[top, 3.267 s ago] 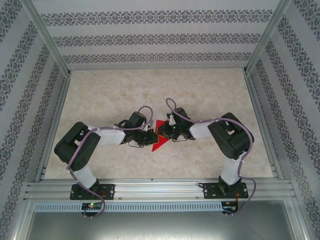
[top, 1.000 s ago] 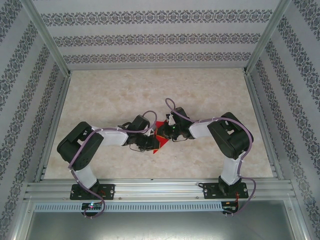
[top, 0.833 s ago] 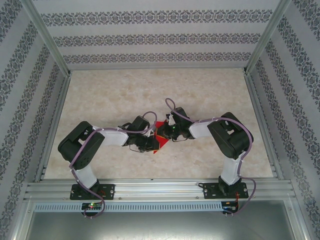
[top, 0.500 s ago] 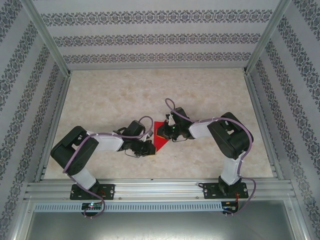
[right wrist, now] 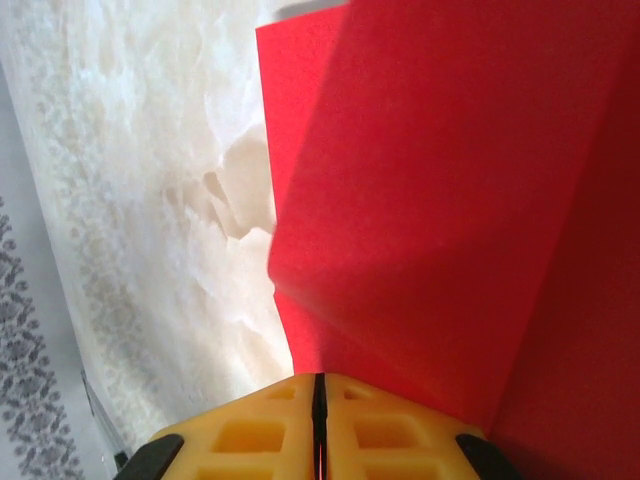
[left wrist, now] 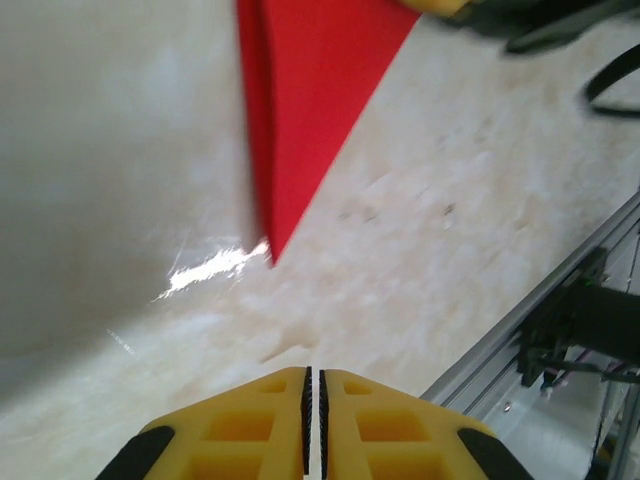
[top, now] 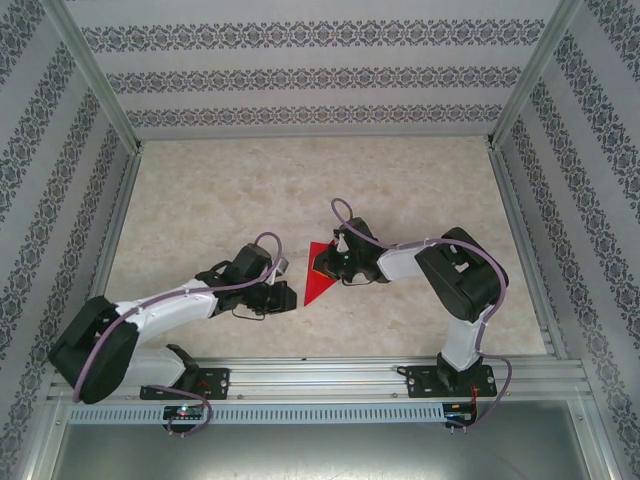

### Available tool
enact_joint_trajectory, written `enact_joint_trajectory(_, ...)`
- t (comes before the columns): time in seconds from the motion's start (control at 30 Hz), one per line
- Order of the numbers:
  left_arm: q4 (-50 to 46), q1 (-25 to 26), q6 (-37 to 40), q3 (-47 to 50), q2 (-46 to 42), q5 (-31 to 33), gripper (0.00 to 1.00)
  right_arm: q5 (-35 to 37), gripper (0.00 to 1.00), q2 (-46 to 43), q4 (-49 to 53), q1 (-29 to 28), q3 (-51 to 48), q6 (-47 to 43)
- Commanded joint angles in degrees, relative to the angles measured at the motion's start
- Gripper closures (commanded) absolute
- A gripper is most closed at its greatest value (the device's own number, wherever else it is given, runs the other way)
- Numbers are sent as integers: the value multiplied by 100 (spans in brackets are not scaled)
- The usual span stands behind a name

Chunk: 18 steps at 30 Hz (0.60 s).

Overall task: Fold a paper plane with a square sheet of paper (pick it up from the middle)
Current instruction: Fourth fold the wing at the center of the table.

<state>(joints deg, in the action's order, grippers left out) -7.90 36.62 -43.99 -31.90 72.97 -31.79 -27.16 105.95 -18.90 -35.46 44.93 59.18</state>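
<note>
My right gripper (right wrist: pixel 319 388) presses on the folded red paper (right wrist: pixel 430 200), my left gripper (left wrist: pixel 308 382) is closed and empty; I'd hold steady while creasing.

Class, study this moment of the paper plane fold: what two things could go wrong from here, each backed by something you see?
1. The right gripper is shut and presses near one edge of the folded red paper; under a single press the sheet may pivot, skewing the creases.
2. The left gripper is shut, apart from the paper's pointed tip; nothing presses that end to the table, so the fold may spring open.
</note>
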Motion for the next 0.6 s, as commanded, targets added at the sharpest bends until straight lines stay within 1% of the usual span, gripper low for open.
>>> enact_joint_trajectory(0.0,-249,-76,-97,-224,-47,364,85,991,88,108,575,-312,-348,604)
enact_joint_trajectory(0.03,-219,-89,-84,-298,22,380,85,1152,88,67,534,-417,-397,739)
enact_joint_trajectory(0.13,0,-119,-109,-502,356,453,86,1339,88,39,422,-595,-449,1004)
enact_joint_trajectory(0.27,523,-187,-314,-619,826,611,87,1391,88,13,425,-605,-485,1048)
enact_joint_trajectory(0.4,1385,-217,-638,-724,1474,176,89,1345,87,39,334,-608,-494,1079)
enact_joint_trajectory(0.57,1664,-226,-749,-786,1963,33,89,1281,87,33,273,-593,-485,1049)
